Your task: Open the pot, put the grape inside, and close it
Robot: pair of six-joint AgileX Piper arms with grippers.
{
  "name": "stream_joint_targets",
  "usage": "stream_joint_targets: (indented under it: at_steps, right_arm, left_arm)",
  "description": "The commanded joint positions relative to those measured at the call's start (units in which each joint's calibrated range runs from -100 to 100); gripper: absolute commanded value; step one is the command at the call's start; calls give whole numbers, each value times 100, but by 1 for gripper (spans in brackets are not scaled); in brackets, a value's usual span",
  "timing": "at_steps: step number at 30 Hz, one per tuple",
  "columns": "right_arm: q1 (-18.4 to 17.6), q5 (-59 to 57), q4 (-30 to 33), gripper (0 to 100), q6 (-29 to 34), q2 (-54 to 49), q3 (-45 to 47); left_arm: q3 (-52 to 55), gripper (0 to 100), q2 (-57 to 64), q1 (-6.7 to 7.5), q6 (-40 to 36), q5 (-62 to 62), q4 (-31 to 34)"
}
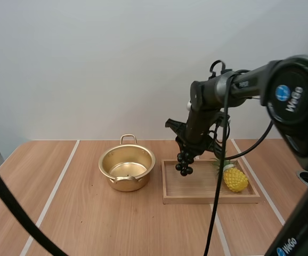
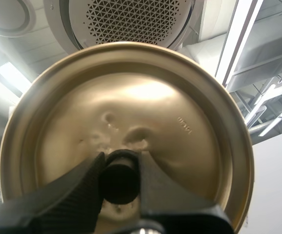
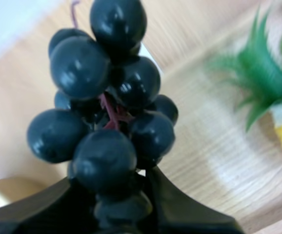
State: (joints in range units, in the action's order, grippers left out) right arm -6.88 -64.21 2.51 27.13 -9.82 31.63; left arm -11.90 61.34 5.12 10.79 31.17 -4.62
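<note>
A: Where is your grape bunch (image 1: pixel 184 165)?
B: Your right pincer (image 1: pixel 188 150) is clamped on its top; it hangs above the left end of the wooden tray (image 1: pixel 196 199), apart from the pineapple (image 1: pixel 235 180).
A: And your pot (image 1: pixel 127 169)?
B: Open on the desk (image 1: pixel 74 224), just beside the tray. Your left pincer (image 2: pixel 120 175) is clamped on the black knob (image 2: pixel 119 183) of the lid (image 2: pixel 131 107).
</note>
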Motion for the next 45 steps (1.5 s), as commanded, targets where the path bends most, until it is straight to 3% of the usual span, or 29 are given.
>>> stream_joint_targets:
  at_steps: [1, 14, 19, 23, 26, 29, 32, 38, 45]
  right_arm:
    - [-4, 30, 104, 0, -321, -626, -19]
    - [-4, 369, -69, 0, -1687, -2620, -19]
    - [-4, 548, -808, 0, -3170, -3109, -19]
    - [-4, 430, -1799, 0, -4665, -3324, -19]
    - [-4, 132, -2666, 0, -5703, -3339, -52]
    - [-4, -550, -3159, 0, -6363, -3326, -259]
    - [-4, -650, -3562, 0, -6702, -3326, -345]
    - [-4, -1400, -3661, 0, -7438, -3045, -666]
    - [-4, -1809, -4060, 0, -7757, -2290, -732]
  left_arm:
    - [-15, 0, 22, 13, -24, -137, -17]
    - [-15, 0, 22, 13, -24, -137, -17]
    - [-15, 0, 22, 13, -24, -137, -17]
    - [-15, 0, 22, 13, -24, -137, -17]
    - [-15, 0, 22, 13, -24, -137, -17]
    - [-15, 0, 22, 13, -24, -137, -17]
    - [-15, 0, 22, 13, -24, -137, -17]
    - [-15, 0, 22, 13, -24, -137, -17]
    - [-15, 0, 22, 13, -24, -137, -17]
